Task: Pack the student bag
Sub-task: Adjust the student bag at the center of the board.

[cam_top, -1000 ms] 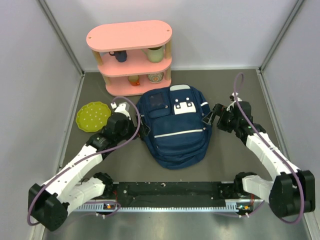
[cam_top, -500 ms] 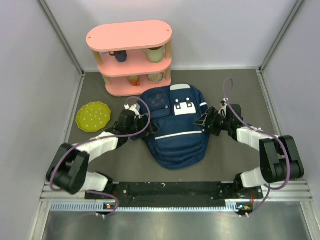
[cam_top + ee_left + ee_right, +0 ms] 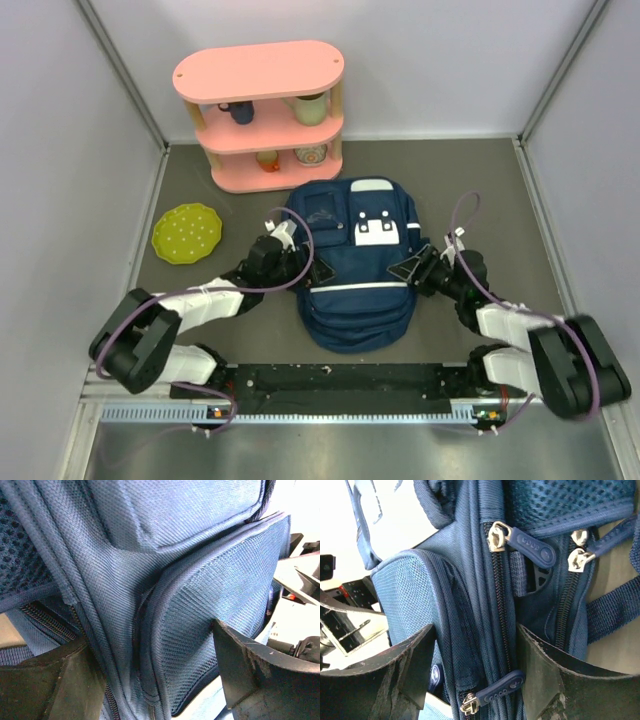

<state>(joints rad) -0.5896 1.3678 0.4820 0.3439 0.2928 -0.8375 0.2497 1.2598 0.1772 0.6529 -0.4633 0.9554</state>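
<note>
The student bag [image 3: 355, 270] is a navy backpack with white patches and a thin pale stripe, lying front-up in the middle of the table. My left gripper [image 3: 301, 268] grips its left side. In the left wrist view a fold of the bag's navy cloth fills the gap between the dark fingers [image 3: 250, 675], and the gripper [image 3: 160, 680] is closed on the fabric. My right gripper [image 3: 414, 268] grips the right side. In the right wrist view [image 3: 475, 675] the jaws press a fold with a zip and blue zip pulls [image 3: 502, 692].
A pink three-tier shelf [image 3: 258, 75] with cups stands at the back left. A green dotted plate [image 3: 186, 232] lies left of the bag. A black rail [image 3: 340, 380] runs along the near edge. Grey walls close in both sides.
Both grippers have closed in on the bag's sides and moved toward the near edge. The bag has slid nearer and turned to lie straighter.
</note>
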